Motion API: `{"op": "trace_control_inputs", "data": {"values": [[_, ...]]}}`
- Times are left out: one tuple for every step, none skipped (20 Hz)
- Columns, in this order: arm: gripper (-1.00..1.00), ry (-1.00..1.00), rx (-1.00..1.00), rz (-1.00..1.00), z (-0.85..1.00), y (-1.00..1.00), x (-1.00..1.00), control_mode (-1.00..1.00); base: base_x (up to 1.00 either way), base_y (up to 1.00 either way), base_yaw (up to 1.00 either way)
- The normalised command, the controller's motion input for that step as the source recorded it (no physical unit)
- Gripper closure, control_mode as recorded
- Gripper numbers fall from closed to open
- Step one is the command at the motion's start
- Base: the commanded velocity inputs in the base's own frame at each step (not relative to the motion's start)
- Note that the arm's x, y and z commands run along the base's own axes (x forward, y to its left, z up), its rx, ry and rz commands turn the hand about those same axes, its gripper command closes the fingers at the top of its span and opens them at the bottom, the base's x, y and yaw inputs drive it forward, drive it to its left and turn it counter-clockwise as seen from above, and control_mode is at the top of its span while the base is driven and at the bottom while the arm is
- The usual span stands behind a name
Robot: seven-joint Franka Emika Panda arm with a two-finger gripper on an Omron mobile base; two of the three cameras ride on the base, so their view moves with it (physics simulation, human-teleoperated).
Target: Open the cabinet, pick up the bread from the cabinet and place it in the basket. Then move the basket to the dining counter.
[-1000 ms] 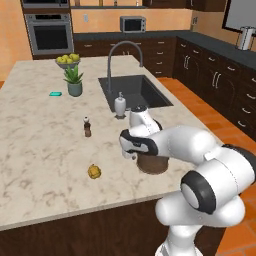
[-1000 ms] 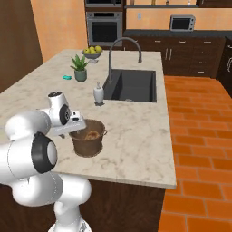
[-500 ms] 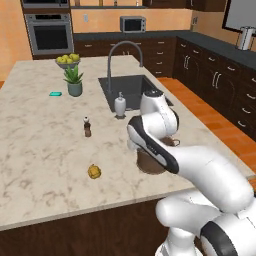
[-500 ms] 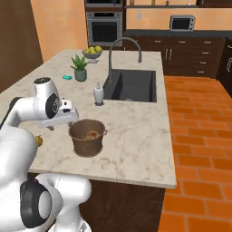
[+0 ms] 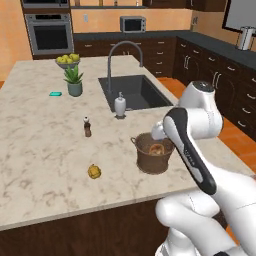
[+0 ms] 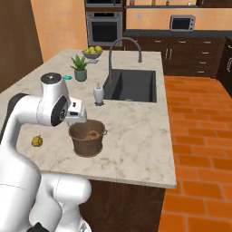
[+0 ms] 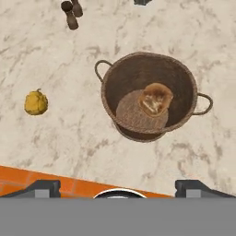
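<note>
Nearest in the hand view, the gripper hangs above the bench with its jaws spread wide and nothing between them; only the two dark tips show at the lower edge, well apart from each other. Just beyond and below the jaws stands the basket, upright on the dining counter, mouth facing straight up toward the camera, free of the jaws on every side. It is round, so it has no real long axis; the line through its two small side handles runs roughly across the line of sight, tilted a little. Inside it, resting on the woven floor toward the side farther from the jaws, lies the bread, roundish, with no clear direction to it. As I judge it, the task looks essentially complete: the bread is in the basket, the basket sits on the beige marble top near its front edge, and the jaws have let go. What remains, if anything, is to draw the arm clear. Off to one side of the jaws, level with the basket, a small yellow-orange lump sits alone on the bench. Farther out past the basket stands a small dark bottle, and beyond that, in the base views, a white soap dispenser beside the dark sink with its curved faucet.
</note>
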Motion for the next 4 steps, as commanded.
{"op": "trace_control_inputs", "data": {"values": [[-1.00,0.10,0.07,-0.33,0.58,-0.51,-0.11,-1.00,0.00,0.00,0.00],[-1.00,0.13,0.09,-0.39,0.51,-0.52,-0.26,-1.00,0.00,0.00,0.00],[-1.00,0.11,0.09,-0.41,0.44,-0.53,-0.36,-1.00,0.00,0.00,0.00],[-1.00,0.12,0.05,-0.41,0.38,-0.44,-0.30,-1.00,0.00,0.00,0.00]]}}
